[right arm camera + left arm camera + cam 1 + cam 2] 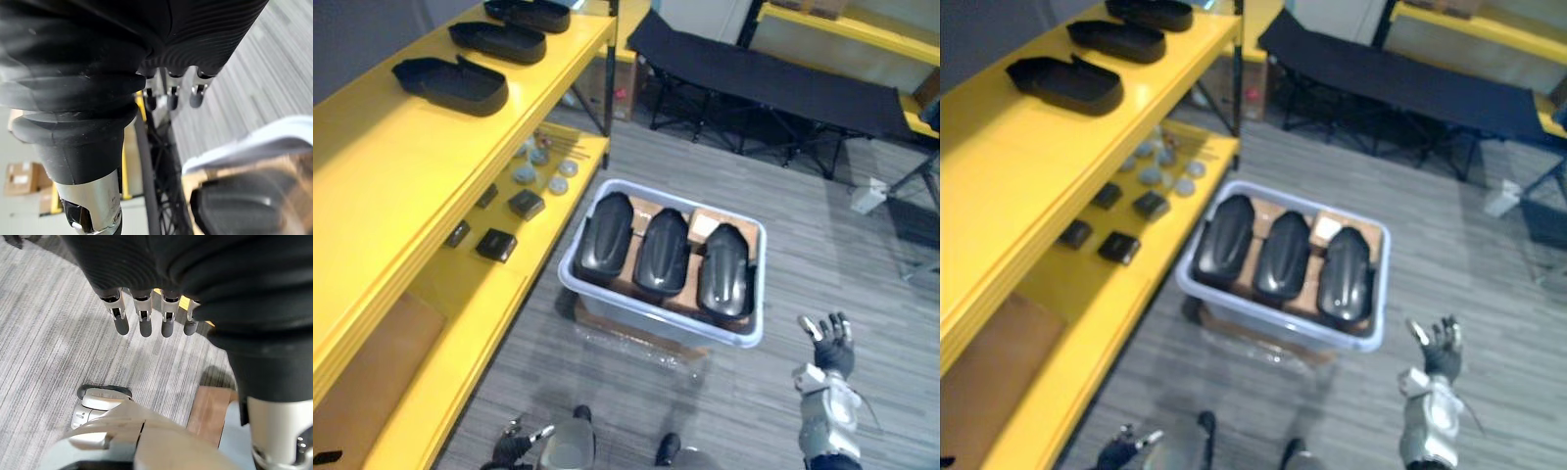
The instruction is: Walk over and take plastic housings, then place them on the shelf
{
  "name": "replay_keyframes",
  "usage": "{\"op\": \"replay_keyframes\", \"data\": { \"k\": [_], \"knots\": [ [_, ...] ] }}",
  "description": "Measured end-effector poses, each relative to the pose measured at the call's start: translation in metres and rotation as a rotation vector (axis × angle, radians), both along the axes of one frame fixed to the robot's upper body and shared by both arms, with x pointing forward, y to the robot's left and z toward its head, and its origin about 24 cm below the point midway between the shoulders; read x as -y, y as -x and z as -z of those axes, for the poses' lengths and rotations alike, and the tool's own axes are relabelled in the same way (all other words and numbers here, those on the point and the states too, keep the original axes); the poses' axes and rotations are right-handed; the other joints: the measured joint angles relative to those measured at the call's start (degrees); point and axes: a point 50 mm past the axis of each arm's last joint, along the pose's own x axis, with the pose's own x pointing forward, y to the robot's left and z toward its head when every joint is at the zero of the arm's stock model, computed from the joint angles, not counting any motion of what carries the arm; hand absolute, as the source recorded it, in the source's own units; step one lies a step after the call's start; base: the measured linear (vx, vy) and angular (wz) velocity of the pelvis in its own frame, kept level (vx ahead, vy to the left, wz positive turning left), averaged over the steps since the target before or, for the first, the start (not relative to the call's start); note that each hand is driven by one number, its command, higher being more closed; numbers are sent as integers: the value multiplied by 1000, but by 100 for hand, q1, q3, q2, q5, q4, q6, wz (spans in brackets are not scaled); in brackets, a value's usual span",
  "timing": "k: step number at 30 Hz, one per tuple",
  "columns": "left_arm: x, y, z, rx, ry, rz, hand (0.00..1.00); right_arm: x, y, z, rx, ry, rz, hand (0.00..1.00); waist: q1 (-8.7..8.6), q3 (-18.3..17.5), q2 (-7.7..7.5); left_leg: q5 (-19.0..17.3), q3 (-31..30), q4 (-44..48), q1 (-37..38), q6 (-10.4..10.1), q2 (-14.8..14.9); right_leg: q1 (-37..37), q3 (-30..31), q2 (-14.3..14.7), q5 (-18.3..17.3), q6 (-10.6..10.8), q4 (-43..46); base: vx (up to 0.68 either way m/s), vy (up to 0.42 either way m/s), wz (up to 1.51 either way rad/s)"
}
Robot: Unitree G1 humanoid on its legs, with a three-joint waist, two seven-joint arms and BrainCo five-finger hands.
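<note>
Three black plastic housings [663, 252] lie side by side on cardboard inside a pale plastic bin [761, 294] on the grey floor. On the top board of the yellow shelf [401, 166] at the left, three more black housings [450, 83] rest in a row. My right hand [827, 343] hovers open to the right of the bin and a little nearer than it, holding nothing. In its wrist view one housing [234, 200] and the bin rim [254, 142] show past its fingers [171, 100]. My left hand [514, 443] hangs low, with relaxed fingers [145, 325] over the floor.
The lower shelf board holds several small black and grey parts [509, 206]. A brown box [362, 382] stands under the shelf at the near left. A black folding cot [773, 73] stands behind the bin. Another yellow shelf [862, 24] is at the back right.
</note>
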Motion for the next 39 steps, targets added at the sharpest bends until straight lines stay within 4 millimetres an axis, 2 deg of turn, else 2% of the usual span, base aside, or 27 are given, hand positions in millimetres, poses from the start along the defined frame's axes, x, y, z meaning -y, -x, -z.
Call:
{"op": "replay_keyframes", "data": {
  "k": [3,4,5,7,10,12,15,17,22,25,27,29,32,39],
  "knots": [
    [-3,-4,-5,60,17,-87,0,-14,-10,-13,65,18,-44,0,21,33,18,25,-69,-4,-211,33,-47,-196,79,-4,3,-1,44,2,26,14],
    [-5,-5,-7,82,20,-143,0,-19,-15,-20,85,40,-65,0,43,105,56,25,-108,-7,-211,33,-70,-200,274,10,-11,-23,68,12,45,27],
    [-7,-8,-9,114,32,-187,0,-20,-19,-28,104,70,-72,0,27,156,114,36,-205,1,-274,49,-115,-244,531,25,-83,-128,97,7,57,36],
    [-9,-13,-14,168,55,-262,0,-18,-28,-40,117,107,-66,0,31,287,178,67,-274,30,-367,68,-143,-311,598,27,-125,-125,146,-6,36,31],
    [-5,-14,-15,191,88,-314,0,0,-54,-77,195,165,24,0,32,622,382,124,-359,90,-512,70,-167,-405,574,32,-126,-127,215,-45,13,17],
    [1,-10,-11,161,109,-320,0,29,-73,-113,227,199,165,0,41,795,538,184,-384,57,-612,78,-195,-511,565,11,-125,-126,252,-47,14,11],
    [4,-5,-7,126,124,-320,0,56,-87,-154,232,238,296,0,39,1020,717,314,-435,-53,-625,84,-247,-556,565,-22,-115,-105,279,-26,3,16],
    [5,-3,-5,110,127,-317,0,67,-91,-168,210,257,336,0,29,1069,787,401,-525,-158,-673,78,-280,-634,565,-42,-139,-82,314,-10,-12,22],
    [17,-2,0,81,167,-260,0,81,-97,-187,162,252,383,0,79,1188,945,516,-558,-317,-710,41,-313,-890,564,-144,-381,-25,763,-8,-35,14],
    [24,-4,1,77,189,-230,0,83,-99,-195,151,251,390,0,69,1186,977,523,-534,-277,-911,30,-326,-1219,565,-226,-575,8,1146,-23,-39,8],
    [26,-9,1,87,201,-225,0,86,-99,-196,136,256,388,0,60,1198,1001,522,-454,-145,-1073,28,-305,-1369,547,-246,-644,-7,1328,-15,-22,15],
    [35,-24,-1,117,237,-215,0,89,-99,-200,104,268,393,0,39,1231,1050,505,-285,104,-1325,27,-254,-1570,528,-268,-725,-40,1582,-35,-1,17],
    [36,-34,-4,144,247,-201,0,88,-101,-203,89,267,388,0,76,1265,1080,393,-56,363,-1543,35,-127,-1789,576,-255,-794,-73,1827,-57,3,-2],
    [37,-39,-6,159,253,-229,0,87,-103,-198,12,274,367,0,28,1281,1119,271,157,582,-1822,62,-55,-2248,754,-317,-1007,-27,2299,-64,-5,-11]
  ]
}}
